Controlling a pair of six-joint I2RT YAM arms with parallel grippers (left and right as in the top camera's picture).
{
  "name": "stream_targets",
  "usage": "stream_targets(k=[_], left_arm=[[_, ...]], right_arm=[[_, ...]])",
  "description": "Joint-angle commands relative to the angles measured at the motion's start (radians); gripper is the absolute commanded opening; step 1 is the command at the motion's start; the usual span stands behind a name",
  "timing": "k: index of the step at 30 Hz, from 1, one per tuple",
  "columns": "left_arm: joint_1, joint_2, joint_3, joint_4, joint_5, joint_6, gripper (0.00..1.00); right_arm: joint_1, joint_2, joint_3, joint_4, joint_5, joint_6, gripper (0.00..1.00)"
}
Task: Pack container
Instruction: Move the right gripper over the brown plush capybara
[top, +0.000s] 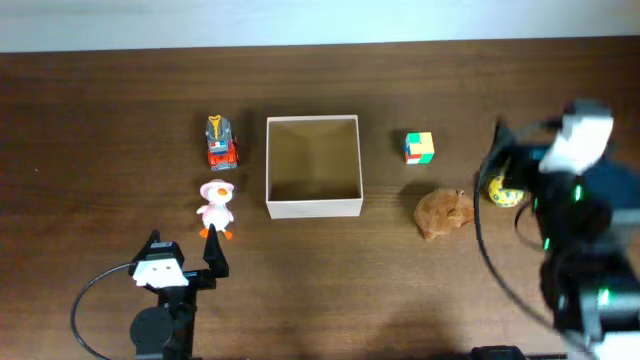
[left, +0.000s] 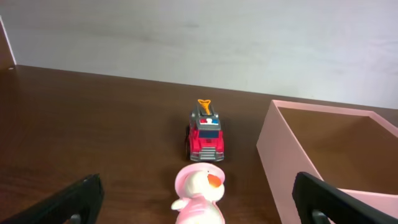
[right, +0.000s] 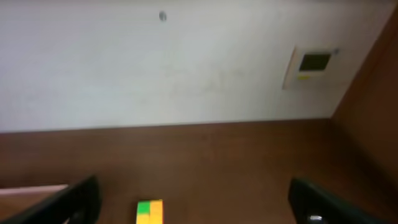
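Gaping wide and empty, left hand (top: 183, 243) and right hand (right: 199, 208) flank the container (top: 313, 208); wall panel (right: 313, 62) label blurred.

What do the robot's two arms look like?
Both are black with a white block near the wrist. The left arm trails a looping black cable; the right arm shows small green lights and a curved black cable. The fingers are flat and black.

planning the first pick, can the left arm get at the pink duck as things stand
Likely yes: the left gripper is open just short of the duck, with nothing between them.
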Motion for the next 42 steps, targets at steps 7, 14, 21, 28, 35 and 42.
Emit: stream_targets(k=[7,14,21,28,35,42], left_arm=[[0.006,-0.004,-0.006,0.000,0.011,0.016,0.99],[0.006,-0.004,-0.006,0.000,0.011,0.016,0.99],[0.006,-0.004,-0.006,0.000,0.011,0.016,0.99],[0.006,-0.004,-0.006,0.000,0.011,0.016,0.99],[0.006,-0.004,-0.006,0.000,0.011,0.016,0.99],[0.006,-0.004,-0.006,0.000,0.011,0.016,0.99]], right_arm=[[-0.007,0.158,0.117,-0.056,-0.123,0.117,0.99],[-0.007,0.231,0.117,-0.146,-0.123,0.224,0.99],[-0.007,0.370,0.117,-0.313,-0.123,0.490,0.64],[-0.007,0.538,0.117,-0.413,-0.123,0.718,0.63],[-0.007,0.676,0.117,-0.452,-0.123,0.835,0.70],[0.015,0.734,0.117,-0.485,-0.158,0.984,0.77]])
